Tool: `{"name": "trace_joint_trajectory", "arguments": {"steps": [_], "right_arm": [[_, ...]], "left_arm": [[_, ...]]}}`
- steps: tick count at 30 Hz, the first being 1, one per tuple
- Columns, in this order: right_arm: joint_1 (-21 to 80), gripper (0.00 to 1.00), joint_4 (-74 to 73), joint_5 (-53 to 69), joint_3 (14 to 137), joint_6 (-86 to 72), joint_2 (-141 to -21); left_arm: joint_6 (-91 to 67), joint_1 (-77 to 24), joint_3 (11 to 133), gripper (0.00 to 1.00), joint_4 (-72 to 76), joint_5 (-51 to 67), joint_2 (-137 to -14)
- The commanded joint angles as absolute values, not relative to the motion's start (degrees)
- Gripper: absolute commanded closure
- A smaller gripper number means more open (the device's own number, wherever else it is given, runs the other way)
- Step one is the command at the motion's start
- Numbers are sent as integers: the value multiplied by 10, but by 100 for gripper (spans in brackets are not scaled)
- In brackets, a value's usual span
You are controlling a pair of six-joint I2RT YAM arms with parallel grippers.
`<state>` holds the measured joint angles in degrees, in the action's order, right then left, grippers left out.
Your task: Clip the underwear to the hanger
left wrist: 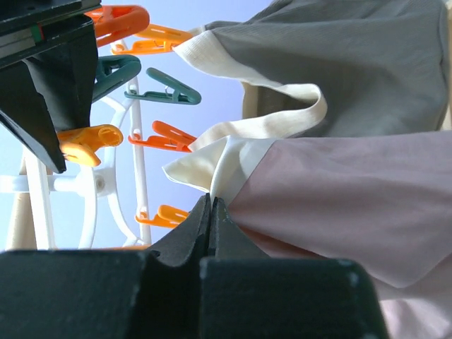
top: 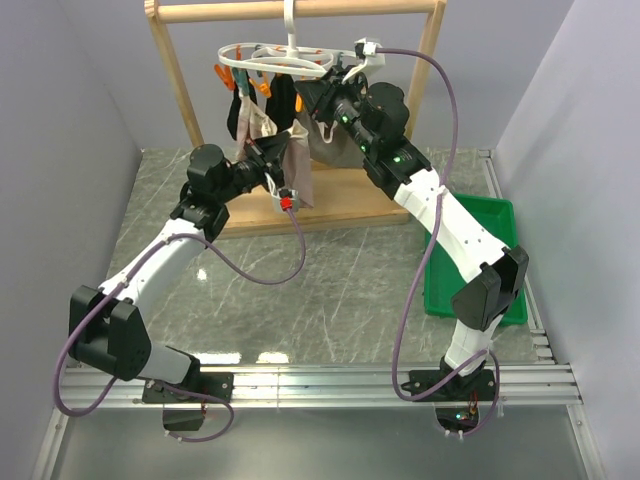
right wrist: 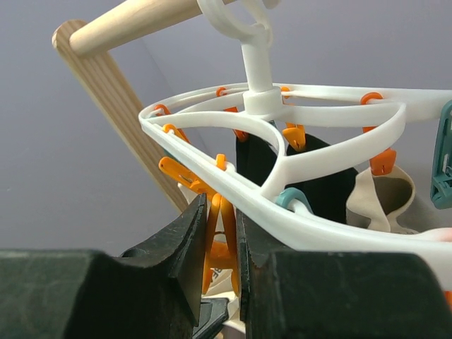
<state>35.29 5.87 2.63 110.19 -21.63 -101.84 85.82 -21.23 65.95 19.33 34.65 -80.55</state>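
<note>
The underwear (left wrist: pixel 339 205) hangs pinched at its cream waistband in my left gripper (left wrist: pixel 210 208), clamped tight just under the white hanger (right wrist: pixel 259 99) beside a grey garment (left wrist: pixel 367 63), while my right gripper (right wrist: pixel 220 212) squeezes an orange peg (right wrist: pixel 214 267) on its rim.

Right claw (right wrist: pixel 221 212) around an orange peg (right wrist: pixel 222 258) beneath the white hanger (right wrist: pixel 319 116), wooden rack (right wrist: pixel 127 21) behind.
</note>
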Motion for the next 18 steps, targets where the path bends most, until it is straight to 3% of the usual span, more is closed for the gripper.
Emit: {"name": "trace_joint_trajectory", "arguments": {"steps": [1, 18], "right_arm": [[359, 100, 40, 80, 1092, -217, -989], [364, 100, 26, 51, 1101, -209, -1004]], "left_arm": [[854, -210, 689, 100, 235, 367, -809], [859, -210, 718, 100, 221, 390, -812]]}}
